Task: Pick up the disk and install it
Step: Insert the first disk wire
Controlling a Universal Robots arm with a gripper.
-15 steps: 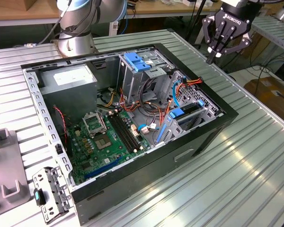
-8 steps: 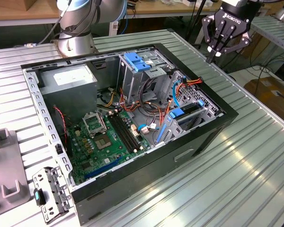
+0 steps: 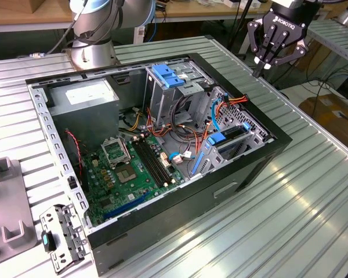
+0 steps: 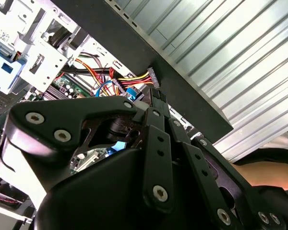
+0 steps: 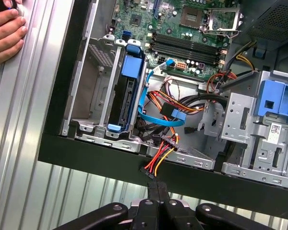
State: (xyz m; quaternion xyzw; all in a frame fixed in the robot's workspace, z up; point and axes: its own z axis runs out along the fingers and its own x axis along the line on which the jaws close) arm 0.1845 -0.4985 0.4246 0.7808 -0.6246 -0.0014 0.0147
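Exterior view: black two-fingered claw (image 3: 268, 58) hangs above the ribbed aluminium table (image 3: 290, 220), outside the far corner of the open black computer case (image 3: 220, 191), fingers drawn together and holding nothing.

In the first wrist view the claw (image 5: 156, 186) sits just outside the case wall, where a red, yellow and black power cable bundle (image 5: 159, 155) drapes its connector over the edge. A flat light-blue data cable (image 5: 156, 117) loops just beside the grey metal bay. A person's hand (image 5: 5, 36) rests on the table near the case. The blue-handled metal drive cage (image 3: 165, 75), grey power-supply box (image 3: 84, 104) and green motherboard (image 3: 130, 168) lie further in. The disk (image 5: 127, 93), dark and seen edge-on within its blue plastic frame, stands in that bay by the case wall (image 3: 229, 141), well apart from the claw.
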